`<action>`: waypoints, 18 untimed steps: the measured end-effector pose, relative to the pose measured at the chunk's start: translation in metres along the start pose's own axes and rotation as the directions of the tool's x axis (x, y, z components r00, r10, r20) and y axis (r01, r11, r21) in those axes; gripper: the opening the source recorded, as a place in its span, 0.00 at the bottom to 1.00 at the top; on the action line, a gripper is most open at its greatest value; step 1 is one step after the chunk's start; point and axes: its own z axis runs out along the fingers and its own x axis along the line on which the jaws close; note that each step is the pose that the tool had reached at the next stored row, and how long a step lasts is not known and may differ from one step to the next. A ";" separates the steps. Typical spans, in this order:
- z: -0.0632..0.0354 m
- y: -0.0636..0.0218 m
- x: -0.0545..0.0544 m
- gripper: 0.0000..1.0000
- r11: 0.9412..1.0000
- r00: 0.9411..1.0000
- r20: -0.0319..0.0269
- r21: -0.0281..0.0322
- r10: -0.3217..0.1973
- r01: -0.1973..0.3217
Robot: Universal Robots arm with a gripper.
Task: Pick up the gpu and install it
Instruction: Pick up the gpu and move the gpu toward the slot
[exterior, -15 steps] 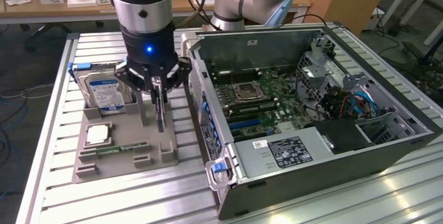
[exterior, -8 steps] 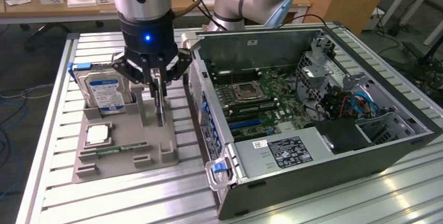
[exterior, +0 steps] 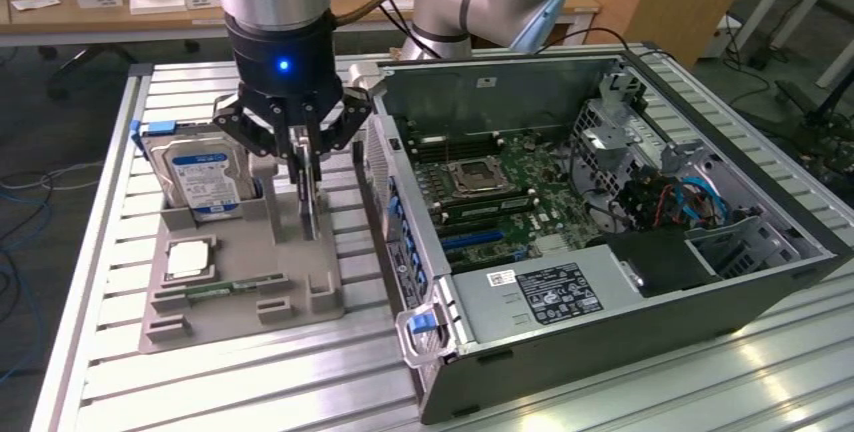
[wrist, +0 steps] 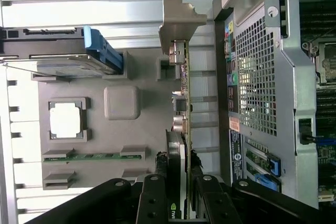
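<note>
The gpu (exterior: 311, 210) is hanging on edge above the grey holder tray (exterior: 227, 302). The tray is lying toward the desk (exterior: 200, 392) edge on the exterior view's left, just beside the open computer case (exterior: 534, 82). The gripper is holding the card by its top edge. The gripper (exterior: 304, 157) is pointing straight down over it. Its fingers (wrist: 152, 198) are standing narrow, apparently pressing both faces of the card.

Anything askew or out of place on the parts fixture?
Nothing stands out. The gpu hangs upright above the grey fixture, claw closed on its top edge; hard drive, CPU and memory stick sit square in their slots.
</note>
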 end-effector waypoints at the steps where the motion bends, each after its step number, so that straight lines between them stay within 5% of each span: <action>1: 0.0000 0.0000 0.000 0.27 1.000 1.000 0.000 0.000 0.000 0.000; 18: -0.0150 0.0008 0.000 0.27 1.000 1.000 0.000 0.000 0.000 0.000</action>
